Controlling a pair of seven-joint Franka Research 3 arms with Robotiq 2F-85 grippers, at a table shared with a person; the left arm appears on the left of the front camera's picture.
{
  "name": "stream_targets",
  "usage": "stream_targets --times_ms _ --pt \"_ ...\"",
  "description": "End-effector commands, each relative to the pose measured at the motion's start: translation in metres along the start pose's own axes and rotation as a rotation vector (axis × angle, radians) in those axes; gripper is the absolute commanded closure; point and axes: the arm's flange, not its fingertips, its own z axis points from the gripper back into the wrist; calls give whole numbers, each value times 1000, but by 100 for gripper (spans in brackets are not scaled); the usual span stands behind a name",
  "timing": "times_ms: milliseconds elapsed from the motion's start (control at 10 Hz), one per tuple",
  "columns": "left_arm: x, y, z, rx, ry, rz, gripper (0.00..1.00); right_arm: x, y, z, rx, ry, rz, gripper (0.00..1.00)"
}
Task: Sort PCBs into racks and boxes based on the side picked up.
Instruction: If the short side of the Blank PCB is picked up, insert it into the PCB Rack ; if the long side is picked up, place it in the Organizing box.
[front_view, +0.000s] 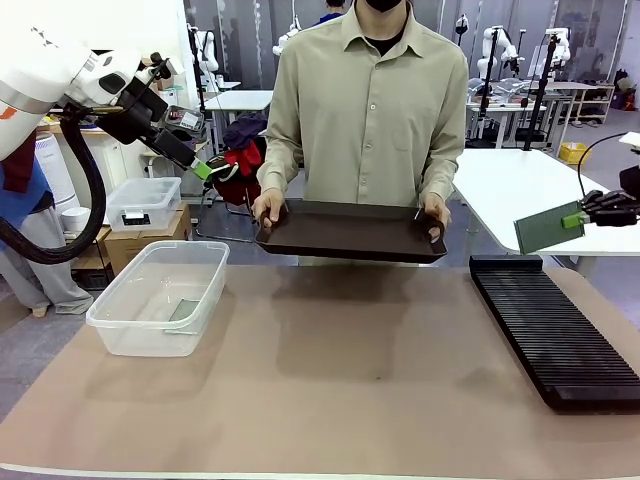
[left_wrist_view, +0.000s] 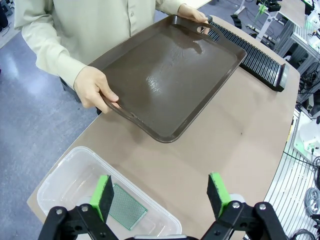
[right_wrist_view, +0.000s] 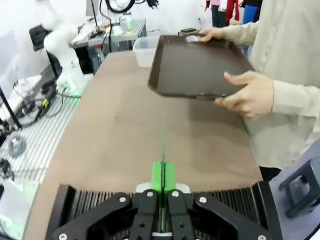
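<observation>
My right gripper (front_view: 573, 219) is shut on a green PCB (front_view: 546, 229), held upright in the air above the far end of the long black rack (front_view: 555, 325). In the right wrist view this PCB (right_wrist_view: 163, 142) appears edge-on as a thin green line between the closed pads of the right gripper (right_wrist_view: 163, 176), with the rack (right_wrist_view: 75, 202) just below. My left gripper (front_view: 207, 169) hangs open and empty, high over the table's left side. Its pads (left_wrist_view: 102, 196) frame the clear box (left_wrist_view: 57, 172), where another PCB (left_wrist_view: 127, 213) lies flat on the bottom. The box (front_view: 160, 295) stands at the table's left.
A person at the far side holds a dark brown tray (front_view: 350, 232) with both hands above the table edge; the tray (left_wrist_view: 170, 80) looks bare. A smaller lidded clear bin (front_view: 143, 203) sits on cardboard boxes behind the left corner.
</observation>
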Motion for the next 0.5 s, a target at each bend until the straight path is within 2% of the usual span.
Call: stream_targets --times_ms 0,100,200,300,400 --pt "1 1 0 2 0 -1 0 -18 -12 8 18 42 47 98" --pt "1 1 0 2 0 -1 0 -25 -14 7 26 72 39 98" --pt "1 1 0 2 0 -1 0 -24 -18 10 -17 -3 -10 98" --pt "1 1 0 2 0 -1 0 -25 -10 7 13 39 26 98" --pt "1 1 0 2 0 -1 0 -25 -10 7 13 39 26 98"
